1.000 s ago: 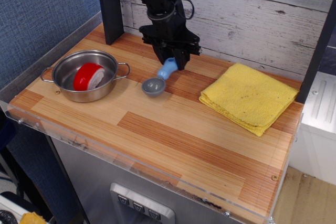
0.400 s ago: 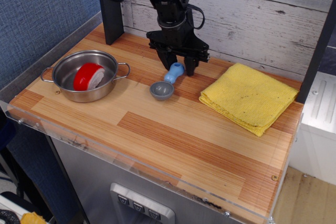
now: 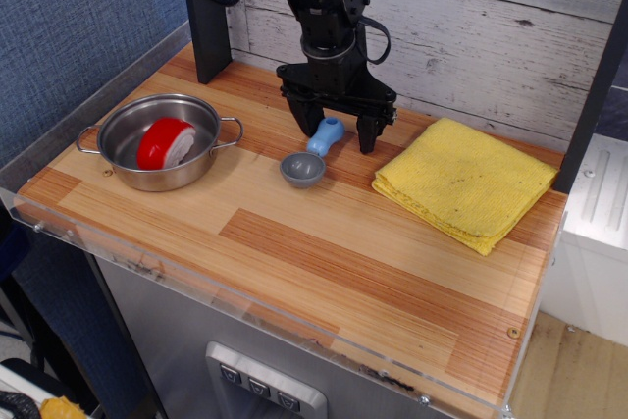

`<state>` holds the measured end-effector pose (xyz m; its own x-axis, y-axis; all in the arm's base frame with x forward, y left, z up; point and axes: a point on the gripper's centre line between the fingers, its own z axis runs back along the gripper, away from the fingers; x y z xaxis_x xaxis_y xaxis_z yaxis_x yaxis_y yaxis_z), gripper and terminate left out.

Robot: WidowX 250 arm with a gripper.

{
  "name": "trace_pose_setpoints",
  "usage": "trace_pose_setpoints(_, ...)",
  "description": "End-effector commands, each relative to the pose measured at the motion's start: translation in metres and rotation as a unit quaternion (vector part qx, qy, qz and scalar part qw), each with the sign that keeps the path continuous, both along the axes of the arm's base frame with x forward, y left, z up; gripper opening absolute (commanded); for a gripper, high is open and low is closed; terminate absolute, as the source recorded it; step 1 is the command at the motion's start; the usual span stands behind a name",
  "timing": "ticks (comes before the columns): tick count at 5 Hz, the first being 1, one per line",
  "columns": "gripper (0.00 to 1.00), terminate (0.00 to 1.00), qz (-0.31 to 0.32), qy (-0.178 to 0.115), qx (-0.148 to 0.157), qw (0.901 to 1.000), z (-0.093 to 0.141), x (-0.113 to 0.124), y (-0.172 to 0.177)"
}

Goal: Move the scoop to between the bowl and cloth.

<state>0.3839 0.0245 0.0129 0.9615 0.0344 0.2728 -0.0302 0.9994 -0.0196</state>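
Observation:
The scoop [image 3: 312, 156], with a grey cup and a light-blue handle, lies on the wooden table between the steel bowl [image 3: 158, 142] at the left and the yellow cloth [image 3: 464, 182] at the right. My black gripper [image 3: 335, 129] is open just above the scoop's handle, one finger on each side of it and not touching it. A red and white object lies inside the bowl.
A black post [image 3: 204, 17] stands at the back left. A plank wall [image 3: 471, 36] runs behind the table. The table's front edge has a clear plastic lip [image 3: 245, 301].
The gripper carried the scoop a little to the right, let go of the handle and opened wide. The scoop now rests on the table.

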Motion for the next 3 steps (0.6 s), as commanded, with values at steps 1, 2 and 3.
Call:
trace_pose_setpoints(1,1.0,0.0,0.01,-0.052,-0.023,0.9983,0.061,-0.008,0.007)
trace_pose_setpoints(2,1.0,0.0,0.02,-0.064,-0.025,0.9975,0.087,-0.012,0.01)
trace_pose_setpoints(3,1.0,0.0,0.03,-0.089,-0.038,0.9948,0.116,-0.022,0.012)
